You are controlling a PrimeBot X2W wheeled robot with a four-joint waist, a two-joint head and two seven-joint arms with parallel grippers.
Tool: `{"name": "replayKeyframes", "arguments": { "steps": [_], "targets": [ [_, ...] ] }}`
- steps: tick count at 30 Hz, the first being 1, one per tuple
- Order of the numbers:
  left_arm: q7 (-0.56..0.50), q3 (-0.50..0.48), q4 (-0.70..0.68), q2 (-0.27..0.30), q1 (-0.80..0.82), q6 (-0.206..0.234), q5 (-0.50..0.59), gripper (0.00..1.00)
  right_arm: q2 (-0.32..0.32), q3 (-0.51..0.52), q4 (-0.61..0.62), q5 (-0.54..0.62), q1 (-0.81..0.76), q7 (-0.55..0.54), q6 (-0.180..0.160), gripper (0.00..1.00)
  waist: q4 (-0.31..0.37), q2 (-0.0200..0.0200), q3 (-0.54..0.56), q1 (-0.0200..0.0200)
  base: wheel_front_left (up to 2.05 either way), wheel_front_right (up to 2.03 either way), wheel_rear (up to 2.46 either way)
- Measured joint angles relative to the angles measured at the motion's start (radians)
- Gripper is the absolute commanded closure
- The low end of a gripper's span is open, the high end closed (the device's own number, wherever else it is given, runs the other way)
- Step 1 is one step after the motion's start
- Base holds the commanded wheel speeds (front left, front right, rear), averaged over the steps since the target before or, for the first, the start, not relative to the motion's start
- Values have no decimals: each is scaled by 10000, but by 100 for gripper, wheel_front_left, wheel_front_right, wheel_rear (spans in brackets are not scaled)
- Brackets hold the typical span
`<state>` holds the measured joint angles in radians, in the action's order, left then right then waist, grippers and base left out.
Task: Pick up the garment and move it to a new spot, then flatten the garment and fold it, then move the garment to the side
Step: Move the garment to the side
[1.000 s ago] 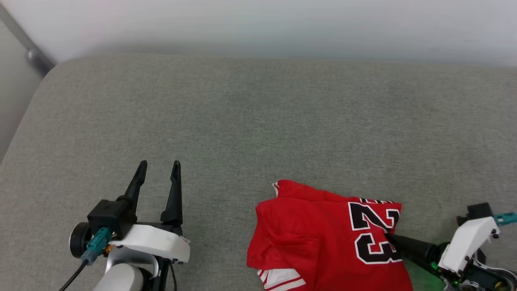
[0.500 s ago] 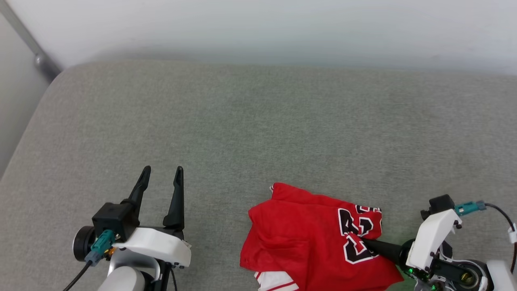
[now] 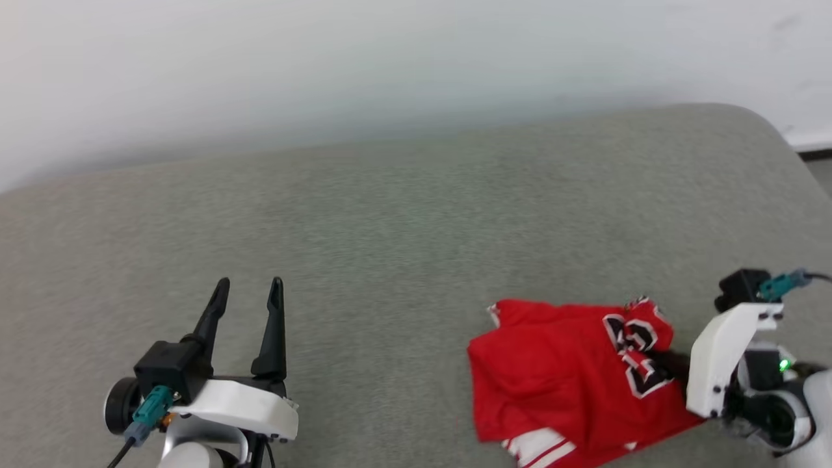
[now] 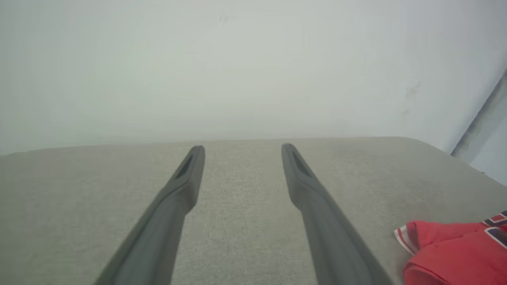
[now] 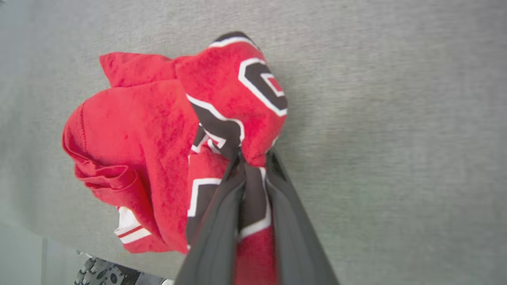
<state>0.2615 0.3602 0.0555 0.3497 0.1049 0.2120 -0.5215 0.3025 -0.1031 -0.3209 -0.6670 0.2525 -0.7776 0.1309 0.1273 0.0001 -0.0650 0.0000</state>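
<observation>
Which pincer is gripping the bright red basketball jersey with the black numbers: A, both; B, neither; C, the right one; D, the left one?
C: the right pincer is shut on a bunched fold of the bright red basketball jersey, while the left pincer stands open and apart over the grey fabric surface.

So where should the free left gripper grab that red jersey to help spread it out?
Probably the striped-trim corner of the garment, approached from the robot's left. That corner pokes out towards the open left gripper, away from the bunched number patch that the right gripper pinches, so pulling there should stretch the cloth flat.
</observation>
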Motion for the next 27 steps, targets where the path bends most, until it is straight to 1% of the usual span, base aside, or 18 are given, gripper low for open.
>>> {"name": "replayKeyframes", "arguments": {
  "steps": [5, 10, 13, 19, 23, 27],
  "targets": [
    [-73, 38, -577, 224, 588, -19, 316, 0, 305, 90, -366, 1129, 808, 623, 0, 100, 960, 0, -523, 0, 0, 0, 0],
    [-489, 109, -1275, 652, 1546, -127, 740, 0, 554, 614, -930, 2036, 1984, 1490, 0, 100, 1596, 0, -1707, 0, 0, 0, 0],
    [-842, 196, -1735, 926, 2231, -267, 1030, 0, 742, 1204, -1398, 2416, 2660, 2023, 0, 100, 1903, 0, -2525, 1, 0, 0, 0],
    [-1450, 408, -2412, 1283, 3460, -543, 1484, 0, 1243, 2677, -2171, 3499, 3875, 3216, 2, 100, 2292, 0, -4149, 1, 0, 0, 0],
    [-1718, 514, -2754, 1398, 3903, -629, 1668, 0, 1290, 3647, -2545, 4056, 4649, 4025, 2, 100, 2396, 0, -5079, 2, 0, 0, 0],
    [-1818, 479, -2901, 1521, 4061, -633, 1701, 0, 1070, 4230, -3095, 4443, 5131, 4658, 2, 100, 2417, 0, -5766, 2, 0, 0, 0]
  ]
}}
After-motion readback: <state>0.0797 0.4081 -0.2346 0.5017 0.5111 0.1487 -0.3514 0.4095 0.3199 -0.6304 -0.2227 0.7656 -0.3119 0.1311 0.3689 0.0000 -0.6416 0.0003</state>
